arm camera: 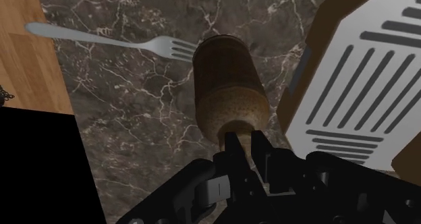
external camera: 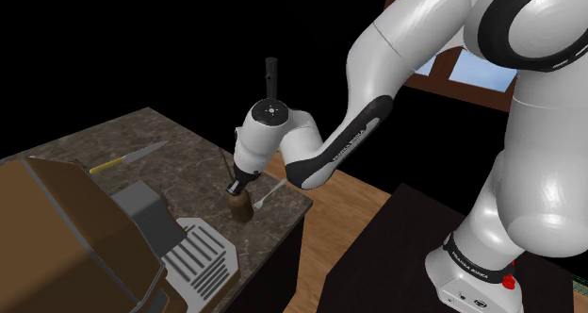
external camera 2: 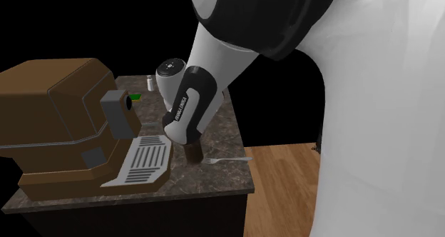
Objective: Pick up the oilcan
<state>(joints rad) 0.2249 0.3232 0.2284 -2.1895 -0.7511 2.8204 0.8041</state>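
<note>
**Pincer clamped on the top of the oilcan**

Pincer comes down at a slant onto the oilcan, and in the wrist view its two black fingers are drawn in close with the can's narrow, paler top end nipped between them. It reads as gripped, not just hovering.

The oilcan itself is a stubby brown cylinder. In the shoulder view it stands upright right under the pincer, bottom on the dark marbled bench, near the bench edge on the floor side. The second exterior view puts the can partly behind the arm.

A silver fork lies flat on the bench with its tines pointing at the foot of the can, just beside it. Whether they actually touch can't be told. On the can's other side sits a big brown coffee machine with a grey slotted drip tray; the tray is near the can but apart from it.

Further along the bench in the shoulder view, well away from the can, lies a knife with a yellow handle. Wooden floor shows past the bench edge, and behind the bench is just a black area.
</note>
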